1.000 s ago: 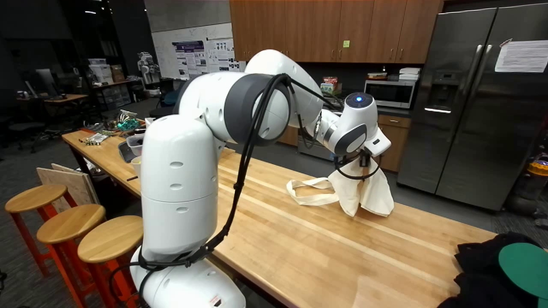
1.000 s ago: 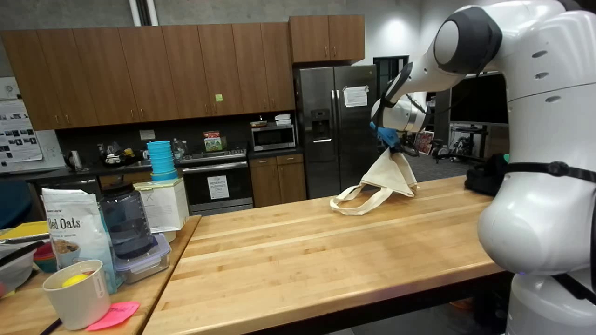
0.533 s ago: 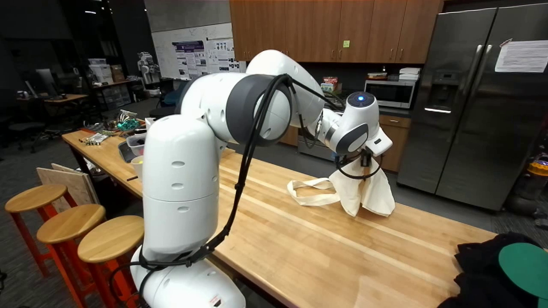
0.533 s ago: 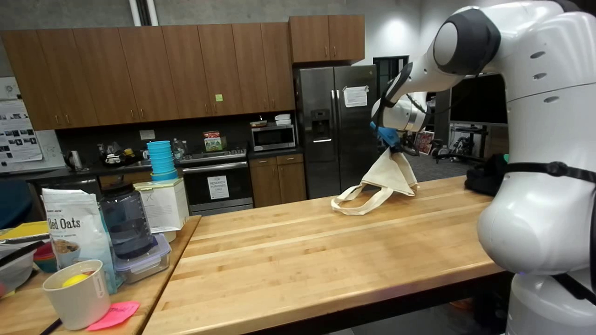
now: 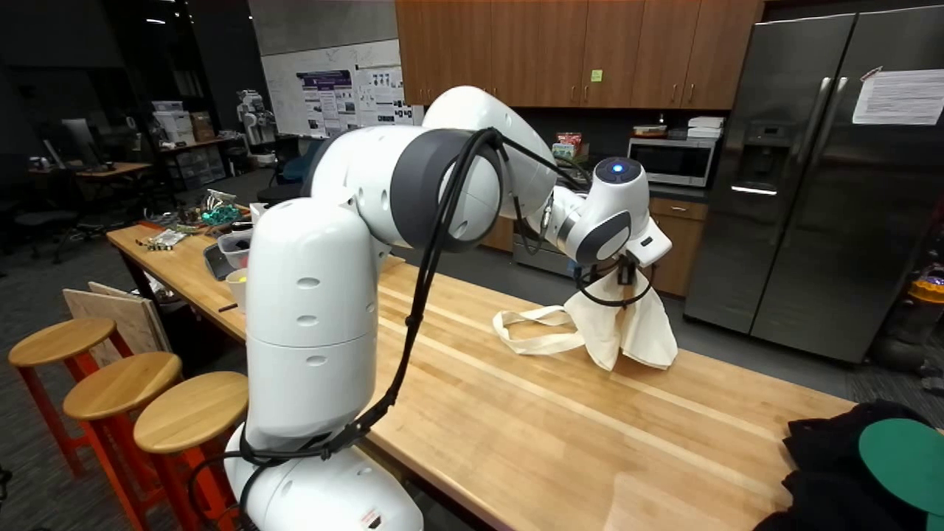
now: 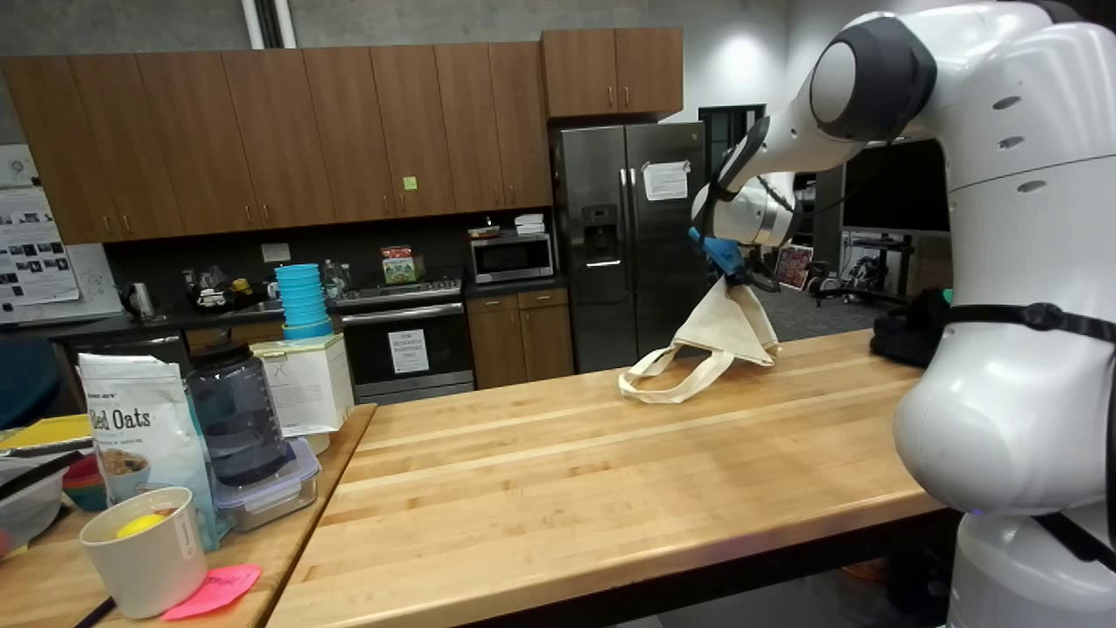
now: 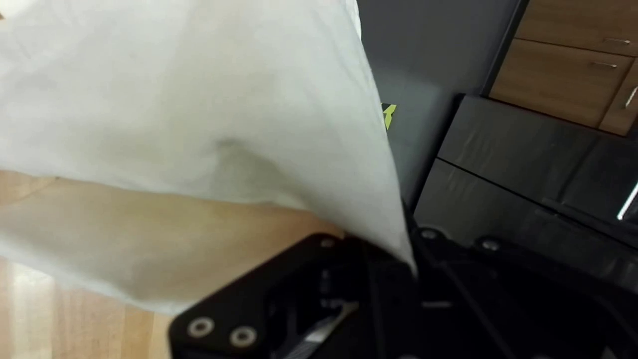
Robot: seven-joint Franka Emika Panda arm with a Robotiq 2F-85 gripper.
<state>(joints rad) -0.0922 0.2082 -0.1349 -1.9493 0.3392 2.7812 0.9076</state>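
Full bag strap (image 5: 546, 344): ext. views only

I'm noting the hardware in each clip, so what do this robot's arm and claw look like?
The arm is rounded and glossy white, with dark grey sections and small oval recesses. Black cables run along it, and a black strap crosses its lower part. A blue light shines on a dark round cap. The claw is black with silvery bolts; a blue part sits near it.

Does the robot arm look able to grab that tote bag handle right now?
Probably not: the gripper is shut on another part of the cream tote bag. If freed, it might reach the handle, which lies uncovered on the wooden table.
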